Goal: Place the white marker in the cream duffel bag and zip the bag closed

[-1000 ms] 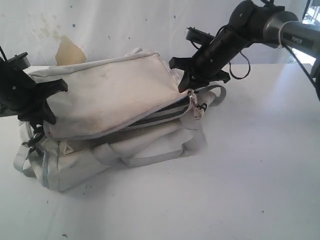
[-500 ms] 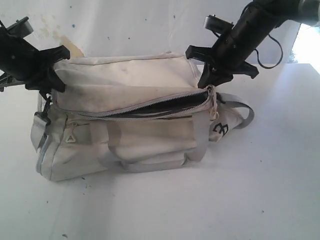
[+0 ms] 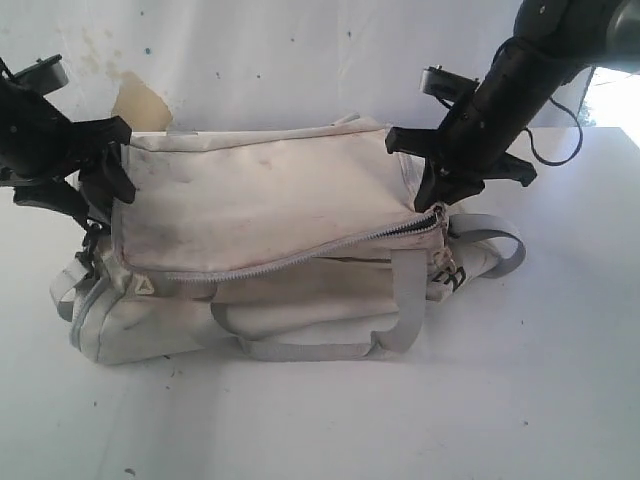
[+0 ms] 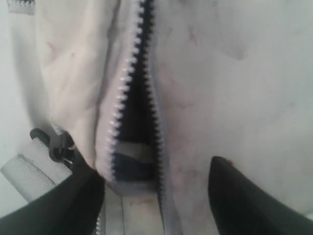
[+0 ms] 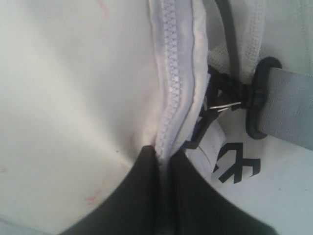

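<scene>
While the marker is showing in no view, presumably lying inside the bag, the right gripper is clenching the zipper at the bag's right end; the left gripper, jaws spread and holding nothing, is straddling the left end, nearest a gap in the teeth. The zipper is running lengthwise, rising rightward. The white table is offering open room at lower right.
</scene>
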You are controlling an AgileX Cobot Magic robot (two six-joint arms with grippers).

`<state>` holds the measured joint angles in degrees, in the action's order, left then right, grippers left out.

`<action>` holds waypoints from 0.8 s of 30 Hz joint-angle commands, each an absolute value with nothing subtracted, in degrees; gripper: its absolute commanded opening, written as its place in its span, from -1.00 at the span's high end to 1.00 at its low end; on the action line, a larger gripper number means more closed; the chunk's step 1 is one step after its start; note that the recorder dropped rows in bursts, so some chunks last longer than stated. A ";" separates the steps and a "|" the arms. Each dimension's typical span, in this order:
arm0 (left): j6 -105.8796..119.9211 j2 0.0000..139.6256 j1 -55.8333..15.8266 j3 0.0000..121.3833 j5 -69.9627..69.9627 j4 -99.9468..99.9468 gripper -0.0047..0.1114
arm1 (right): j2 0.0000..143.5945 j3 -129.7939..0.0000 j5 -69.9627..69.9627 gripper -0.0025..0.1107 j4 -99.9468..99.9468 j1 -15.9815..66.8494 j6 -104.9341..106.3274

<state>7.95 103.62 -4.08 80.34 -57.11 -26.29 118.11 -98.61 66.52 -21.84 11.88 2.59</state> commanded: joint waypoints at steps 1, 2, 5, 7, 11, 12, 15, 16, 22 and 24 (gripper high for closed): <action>10.30 101.75 -3.97 80.78 -60.41 -26.06 -0.33 | 117.39 -98.15 66.31 0.96 -21.18 11.35 2.20; 10.30 100.96 -4.09 80.78 -60.52 -26.29 -0.29 | 117.39 -98.15 66.31 0.96 -21.18 11.35 2.20; 11.68 98.00 -4.09 80.78 -59.61 -27.91 -0.12 | 117.39 -98.15 66.02 0.96 -21.68 11.35 0.65; 12.91 96.00 -4.09 80.78 -59.07 -29.76 -0.11 | 117.39 -98.15 65.19 0.96 -22.21 11.35 -0.40; 18.24 92.92 -4.09 80.78 -62.18 -37.94 -0.19 | 117.39 -98.15 64.19 0.96 -25.03 11.35 -0.40; 19.82 92.54 -4.09 80.78 -63.61 -40.50 -0.20 | 117.39 -98.15 64.03 0.96 -25.80 11.35 -0.40; 23.58 92.30 -4.75 80.43 -66.41 -48.18 -0.22 | 117.39 -98.15 63.30 0.96 -27.60 11.35 -0.40; 24.46 92.25 -5.22 80.05 -66.17 -49.84 -0.22 | 117.39 -98.15 62.96 0.96 -28.23 11.35 -0.40; 29.02 91.93 -11.25 74.68 -57.58 -50.81 -0.13 | 117.39 -98.15 62.41 0.96 -30.20 11.35 -0.71; 30.57 91.93 -13.78 72.87 -52.64 -51.00 0.01 | 117.39 -98.15 61.60 0.96 -30.20 11.35 -2.52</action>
<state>28.25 92.50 -11.07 75.01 -58.55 -49.67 118.11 -98.56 62.79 -28.60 11.61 -0.99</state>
